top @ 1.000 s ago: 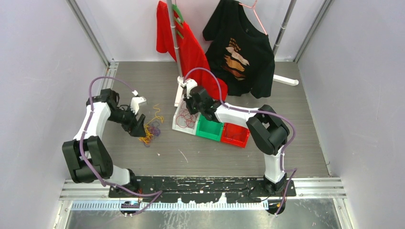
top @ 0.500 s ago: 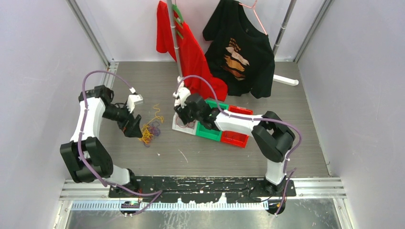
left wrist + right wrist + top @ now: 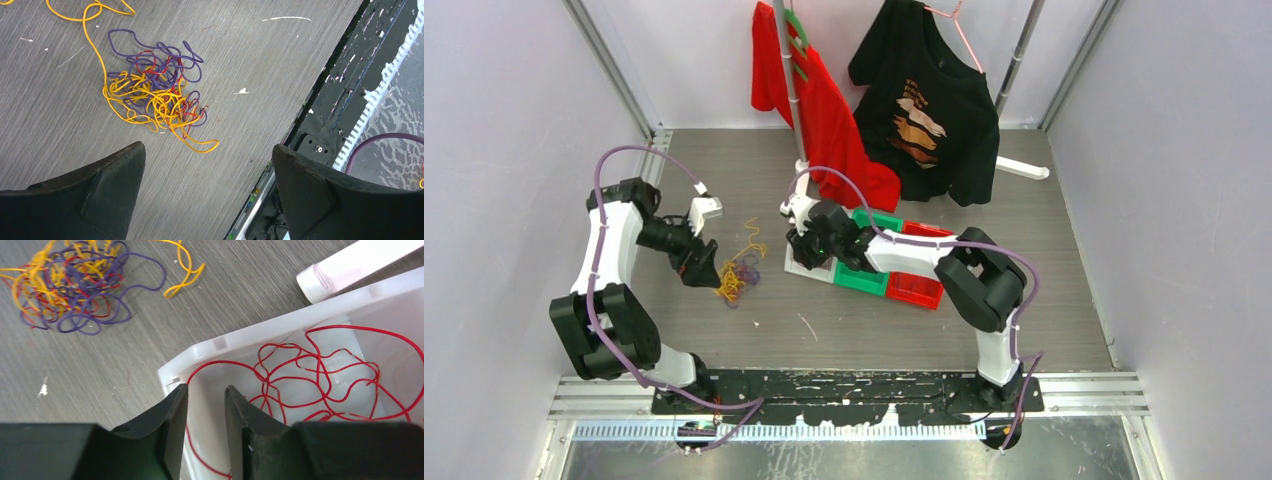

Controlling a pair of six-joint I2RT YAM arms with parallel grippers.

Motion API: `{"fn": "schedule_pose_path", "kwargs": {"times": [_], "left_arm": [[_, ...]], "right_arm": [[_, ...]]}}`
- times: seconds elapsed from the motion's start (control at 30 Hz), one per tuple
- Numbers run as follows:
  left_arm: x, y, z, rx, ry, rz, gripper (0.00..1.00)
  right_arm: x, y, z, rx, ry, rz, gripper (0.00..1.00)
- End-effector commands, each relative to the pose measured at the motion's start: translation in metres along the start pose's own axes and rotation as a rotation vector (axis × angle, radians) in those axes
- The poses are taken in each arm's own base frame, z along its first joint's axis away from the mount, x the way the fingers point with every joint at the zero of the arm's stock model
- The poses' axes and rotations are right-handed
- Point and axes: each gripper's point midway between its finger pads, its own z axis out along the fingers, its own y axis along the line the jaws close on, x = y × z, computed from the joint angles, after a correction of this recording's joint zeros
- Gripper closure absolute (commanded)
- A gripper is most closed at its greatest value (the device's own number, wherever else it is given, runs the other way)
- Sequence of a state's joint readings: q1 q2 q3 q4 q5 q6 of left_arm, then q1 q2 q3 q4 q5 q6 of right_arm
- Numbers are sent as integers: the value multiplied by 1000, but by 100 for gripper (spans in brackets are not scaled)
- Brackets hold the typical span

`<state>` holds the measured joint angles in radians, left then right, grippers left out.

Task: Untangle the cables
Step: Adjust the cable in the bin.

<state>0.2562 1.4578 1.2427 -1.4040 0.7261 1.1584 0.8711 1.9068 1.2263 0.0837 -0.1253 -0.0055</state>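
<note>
Table (image 3: 874,320): grey wood-look top, everything's on it.
Shirts: black shirt (image 3: 934,110) and red shirt (image 3: 824,110) hanging at the back.
Bins: white bin (image 3: 240,337), green bin (image 3: 859,278), red bin (image 3: 914,288), in a row mid-table.
Left gripper (image 3: 207,150): jaws spread wide, nothing in them, hovering near the cable tangle.
Right gripper (image 3: 206,390): fingers just a bit apart, nothing pinched, over the white bin's corner.
Cable tangle (image 3: 152,95): yellow, purple and red wires knotted up on the table, left of the white bin.
Red cable (image 3: 320,375): loose loops inside the white bin.
</note>
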Motion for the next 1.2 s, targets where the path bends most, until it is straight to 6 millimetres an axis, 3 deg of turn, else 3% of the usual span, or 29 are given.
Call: {"fn": "schedule_pose_path", "kwargs": {"times": [0.0, 0.33, 0.7, 0.8, 0.87, 1.0, 1.17], "left_arm": [[-8, -6, -5, 20, -36, 21, 4], [-9, -7, -9, 32, -22, 21, 0], [-18, 19, -20, -120, -60, -24, 1], [-23, 27, -27, -176, -81, -51, 0], [-25, 29, -32, -199, -94, -67, 1], [-17, 33, -32, -220, -71, -106, 0], [-4, 20, -18, -136, -57, -108, 0]], "right_arm": [[-24, -16, 7, 15, -38, 13, 63], [-13, -84, 9, 284, 13, -44, 79], [6, -94, -11, 355, 32, -90, 85], [-5, -97, -20, 382, -10, -89, 78], [-22, -97, -28, 401, -63, -80, 61], [-48, -90, -40, 387, -124, -82, 57], [-63, -70, -41, 324, -171, -54, 56]]}}
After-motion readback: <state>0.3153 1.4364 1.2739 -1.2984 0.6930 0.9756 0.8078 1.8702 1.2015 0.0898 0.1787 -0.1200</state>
